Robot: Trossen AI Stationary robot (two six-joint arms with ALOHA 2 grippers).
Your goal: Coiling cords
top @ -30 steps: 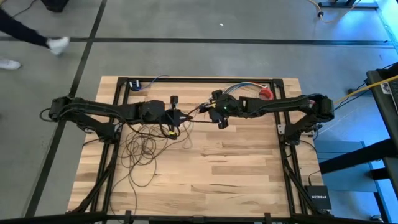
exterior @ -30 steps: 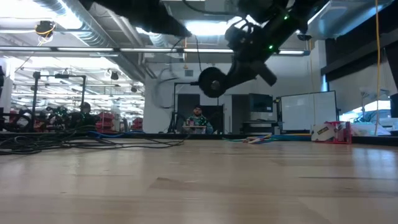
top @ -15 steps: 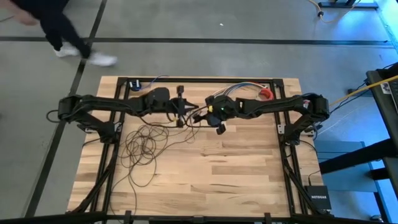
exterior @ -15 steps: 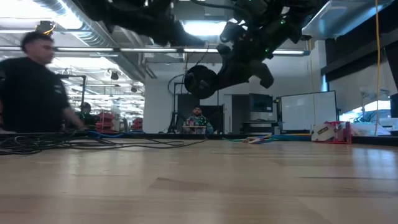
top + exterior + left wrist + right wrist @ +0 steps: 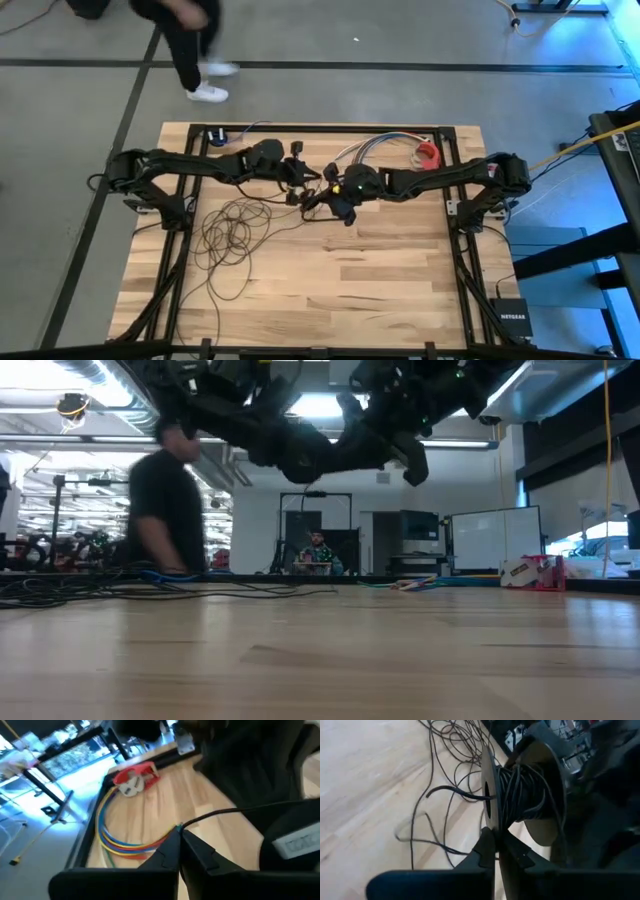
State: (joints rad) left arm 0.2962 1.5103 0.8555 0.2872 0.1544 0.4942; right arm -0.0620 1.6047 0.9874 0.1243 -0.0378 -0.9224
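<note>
The cord lies as a heap of thin dark loops (image 5: 232, 228) on the table's left half, and part of it is wound on a brown spool (image 5: 520, 790). Both grippers hover above the table's far middle, close together. My right gripper (image 5: 330, 192) is shut on the spool. My left gripper (image 5: 305, 180), just left of it, is shut on a strand of the cord (image 5: 215, 815). A loose strand (image 5: 445, 795) runs from the spool down to the loops (image 5: 447, 745) on the wood. No round puck shows. My left gripper pinches one thin strand of the cord (image 5: 186, 824) at its fingertips (image 5: 170, 851). The strand leaves the tips and runs off clear of the table toward the other arm, in a gentle curve. My right gripper pinches the rim of one spool flange (image 5: 487, 822) between its two fingers (image 5: 484, 851), edge-on. The spool stands lifted clear of the table, its wound cord beside the fingers.
Multicoloured wires (image 5: 375, 148) and a red object (image 5: 428, 152) lie at the far right. A small dark object (image 5: 217, 136) sits in the far left corner. A person (image 5: 185, 40) walks past beyond the far edge. Bare wood (image 5: 350, 280) fills most of the near half.
My left gripper has gone toward the far edge and to the right, closing on my right gripper. My right gripper has gone a little left with the spool and rolled, so the spool's face has turned. A person has walked from left to right beyond the far edge.
</note>
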